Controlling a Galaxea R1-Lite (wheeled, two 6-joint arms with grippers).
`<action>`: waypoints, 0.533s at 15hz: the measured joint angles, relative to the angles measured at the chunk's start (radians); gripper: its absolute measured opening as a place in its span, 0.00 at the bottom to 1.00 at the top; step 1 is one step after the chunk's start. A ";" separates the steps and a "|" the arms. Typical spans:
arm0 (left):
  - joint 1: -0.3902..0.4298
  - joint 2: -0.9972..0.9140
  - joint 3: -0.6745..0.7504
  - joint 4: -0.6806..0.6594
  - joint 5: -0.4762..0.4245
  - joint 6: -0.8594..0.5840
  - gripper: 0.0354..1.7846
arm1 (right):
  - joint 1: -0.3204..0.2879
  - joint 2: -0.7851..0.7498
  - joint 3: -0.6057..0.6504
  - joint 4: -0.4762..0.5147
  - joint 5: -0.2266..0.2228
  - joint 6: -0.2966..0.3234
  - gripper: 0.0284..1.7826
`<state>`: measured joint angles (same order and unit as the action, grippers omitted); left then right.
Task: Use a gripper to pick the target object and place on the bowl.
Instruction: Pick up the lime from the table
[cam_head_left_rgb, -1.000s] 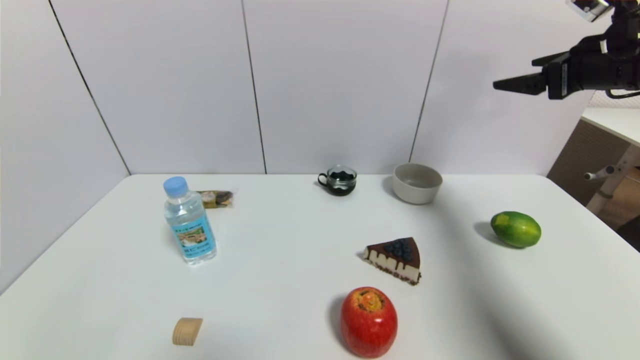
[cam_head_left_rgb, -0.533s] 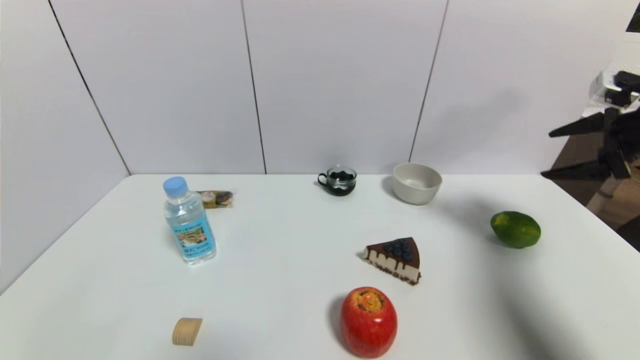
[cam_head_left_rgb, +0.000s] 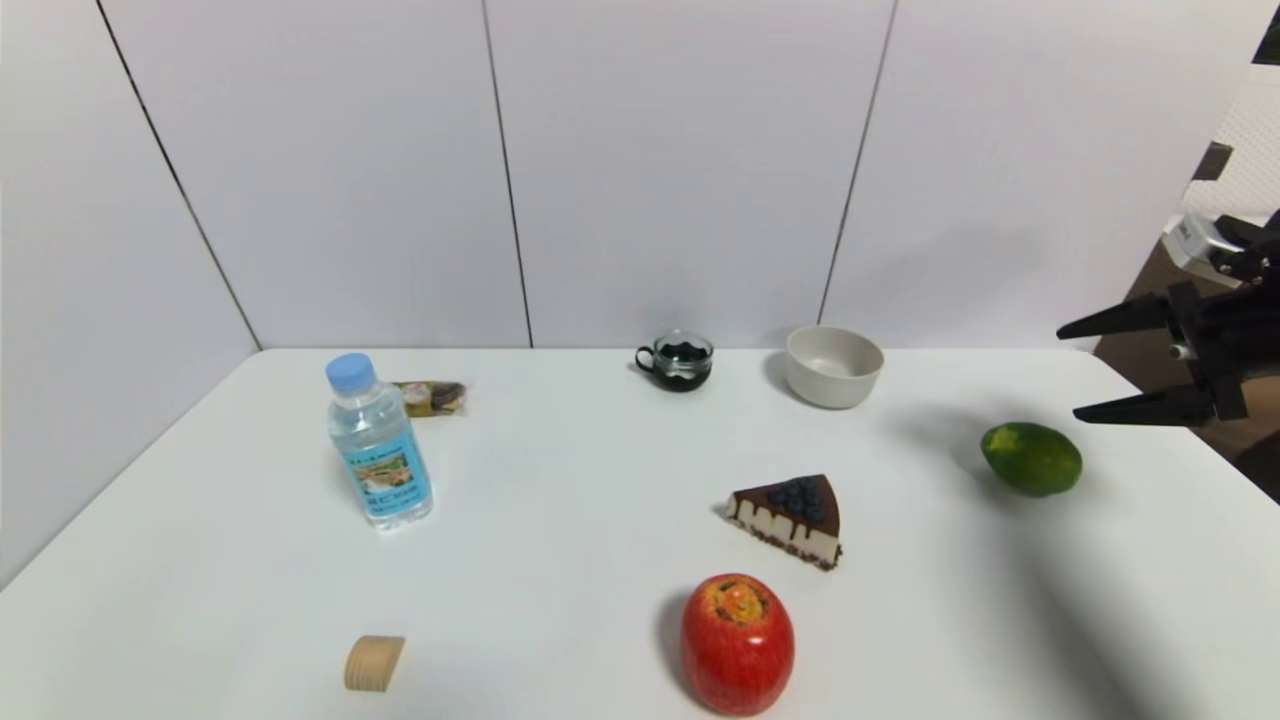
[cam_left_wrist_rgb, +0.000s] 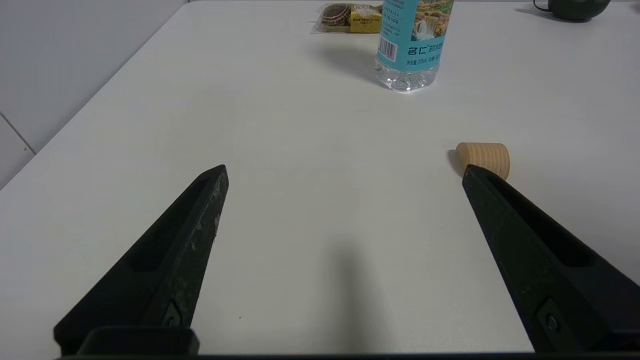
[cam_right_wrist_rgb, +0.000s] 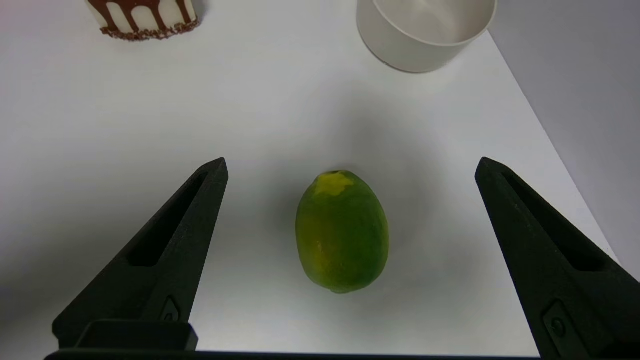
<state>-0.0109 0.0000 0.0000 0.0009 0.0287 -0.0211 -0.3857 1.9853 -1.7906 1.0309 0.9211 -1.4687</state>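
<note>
The green mango-like fruit with a yellowish patch lies on the white table at the right; it also shows in the right wrist view, centred between the fingers but below them. My right gripper is open and empty, hovering above and just right of the fruit. The off-white bowl stands empty at the back, left of the fruit, and shows in the right wrist view. My left gripper is open and empty, low over the table's near left part; it does not show in the head view.
A cake slice and a red apple lie in front of the bowl. A dark glass cup stands left of the bowl. A water bottle, a snack packet and a small wooden cylinder are on the left. The table's right edge is near the fruit.
My right gripper has come down from high at the upper right to just above the fruit, and its fingers now stand wide apart. Nothing on the table has moved.
</note>
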 joint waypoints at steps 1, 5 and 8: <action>0.000 0.000 0.000 0.000 0.000 0.000 0.94 | 0.000 0.018 -0.002 -0.001 0.001 -0.030 0.96; 0.000 0.000 0.000 0.000 0.000 0.000 0.94 | -0.011 0.085 0.000 0.001 -0.004 -0.128 0.96; 0.000 0.000 0.000 0.000 0.000 0.000 0.94 | -0.004 0.125 0.009 -0.001 -0.003 -0.153 0.96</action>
<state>-0.0109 0.0000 0.0000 0.0013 0.0287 -0.0211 -0.3900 2.1100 -1.7819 1.0294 0.9179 -1.6217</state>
